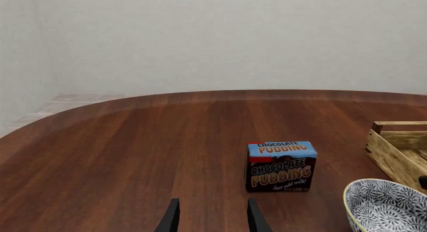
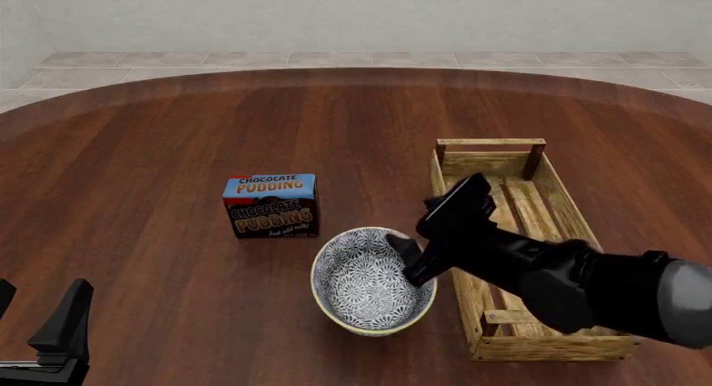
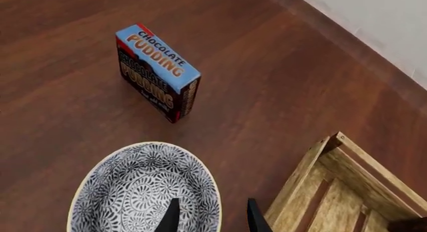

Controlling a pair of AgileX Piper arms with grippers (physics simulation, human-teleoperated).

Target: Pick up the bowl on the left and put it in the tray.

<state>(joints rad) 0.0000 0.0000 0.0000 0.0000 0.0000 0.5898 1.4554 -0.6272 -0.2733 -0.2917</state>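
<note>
The right gripper [image 2: 409,257] hangs over the bowl's [image 2: 373,279] near-tray side, its two dark fingers parted with the rim lying between them in the right wrist view — one fingertip [image 3: 171,217] over the patterned inside, the other just outside the rim; whether either touches the bowl I cannot tell, and it has hold of nothing. The left gripper [image 2: 39,319] sits low at the near left corner of the table [image 2: 167,136], well apart from everything, its fingers spread and empty over bare wood. There is one bowl, one chocolate pudding box [image 2: 272,205], one tray [image 2: 562,211] and two arms. The bowl stands upright on the table between the box and the tray, just beside the tray's long left wall and not yet inside it. The front view alone shows the whole tray, with its slatted floor, corner posts and end crossbars, though the right arm covers part of its near half. The left wrist view shows only the tray's corner and a slice of the bowl, with the box standing upright ahead. The right wrist view shows the narrow strip of table between bowl and tray. Open wood stretches wide to the left and beyond the box — the table's curved far edge lies well off.
</note>
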